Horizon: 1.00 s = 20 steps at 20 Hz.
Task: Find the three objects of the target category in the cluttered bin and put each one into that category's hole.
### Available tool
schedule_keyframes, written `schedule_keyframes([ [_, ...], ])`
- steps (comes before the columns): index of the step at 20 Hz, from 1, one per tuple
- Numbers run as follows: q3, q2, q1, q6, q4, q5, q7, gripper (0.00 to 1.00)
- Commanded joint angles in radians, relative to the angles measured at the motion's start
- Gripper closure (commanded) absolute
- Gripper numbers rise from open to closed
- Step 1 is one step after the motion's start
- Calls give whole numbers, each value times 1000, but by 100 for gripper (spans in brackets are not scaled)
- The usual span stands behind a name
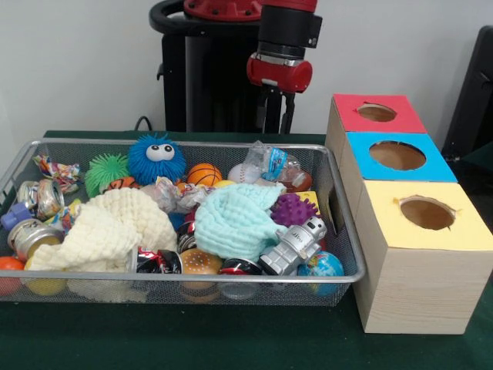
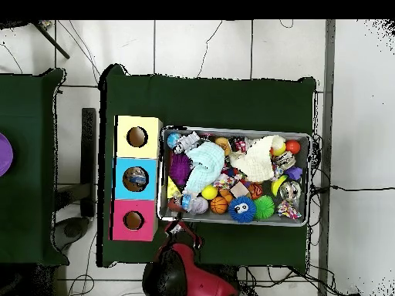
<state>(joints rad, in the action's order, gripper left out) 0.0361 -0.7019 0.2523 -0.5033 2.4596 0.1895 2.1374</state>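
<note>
Green cloth covers the table, above which the gripper (image 1: 277, 116) is held empty behind the wire bin's (image 1: 348, 245) far rim, its fingers parted. Something is seen lying in the blue hole (image 2: 136, 176) from overhead, while the red hole (image 2: 133, 220) and yellow hole (image 2: 136, 136) look empty. So perhaps one object is placed, with others presumably left among the clutter, such as the crushed cans (image 1: 40, 197).
</note>
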Motion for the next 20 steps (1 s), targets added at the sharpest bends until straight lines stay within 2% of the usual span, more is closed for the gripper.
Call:
schedule_keyframes([
  [1,54,-4,23,87,-51,95,285,0],
  [8,59,-8,25,69,-44,142,341,0],
  [10,60,-5,21,78,-45,154,336,0],
  [17,8,24,-60,103,-70,241,270,0],
  [20,38,73,-43,69,-93,225,292,0],
])
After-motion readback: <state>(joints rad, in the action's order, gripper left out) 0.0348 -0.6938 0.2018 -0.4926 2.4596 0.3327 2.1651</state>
